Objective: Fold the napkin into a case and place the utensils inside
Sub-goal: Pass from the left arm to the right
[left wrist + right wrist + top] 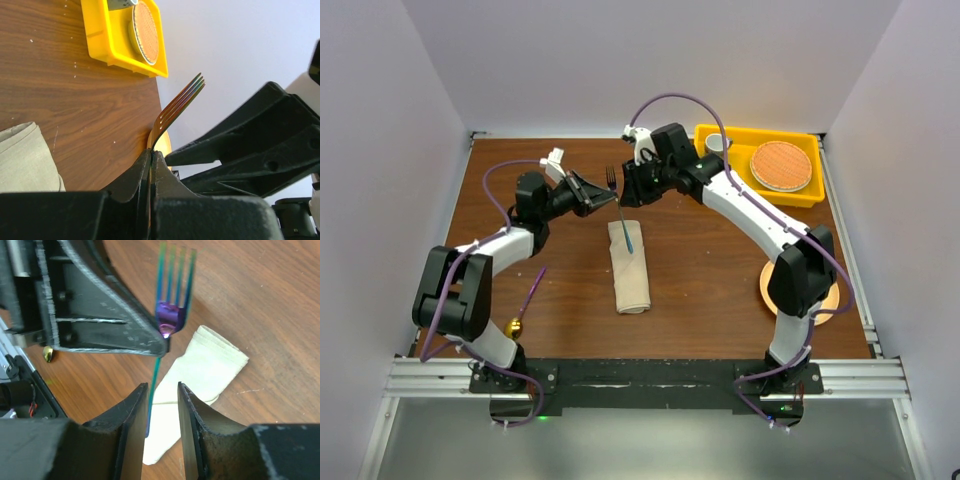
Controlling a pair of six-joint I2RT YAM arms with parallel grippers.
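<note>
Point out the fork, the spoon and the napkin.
fork (176, 109): left wrist view, neck just below the tines.
spoon (531, 295): top view, middle of the handle.
napkin (630, 272): top view, centre of the folded strip.

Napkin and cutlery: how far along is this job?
Done: the napkin lies folded long and narrow. In hand: left jaws clamp the fork above it, right jaws open near its handle. Left: fork goes inside; the spoon lies untouched on the table.
</note>
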